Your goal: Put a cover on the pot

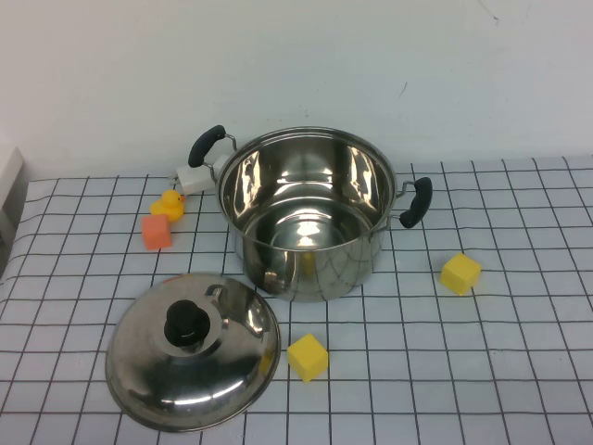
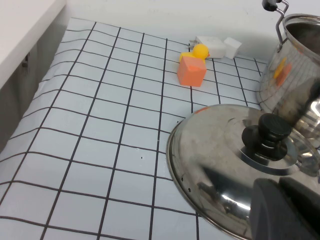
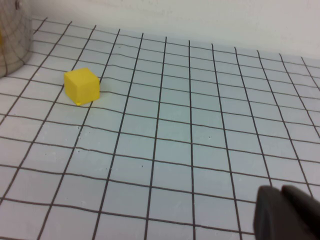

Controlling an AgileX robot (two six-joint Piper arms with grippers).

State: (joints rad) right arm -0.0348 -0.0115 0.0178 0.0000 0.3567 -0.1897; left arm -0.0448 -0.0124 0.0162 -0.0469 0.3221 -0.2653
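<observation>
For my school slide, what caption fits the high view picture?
Open pot waits uncovered; lid lies on the checked cloth in front, both grippers outside this view.

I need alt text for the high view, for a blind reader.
An open steel pot stands on a gridded table, its domed lid lying beside it. A rubber duck and foam cubes lie around. Neither the left nor right pincer appears here.

My left jaws [image 2: 285, 210] are raised just beside the lid [image 1: 193, 363], nothing between us. The pot [image 1: 310, 211] stands open and uncovered, its mouth free from above. A yellow block [image 1: 307, 357] sits near the lid's rim, an orange block [image 1: 156, 232] and duck [image 1: 169, 203] crowd the pot's left. My right jaws [image 3: 287, 212] are over bare counter [image 3: 200, 125]; another yellow block [image 3: 81, 86] lies well apart.
</observation>
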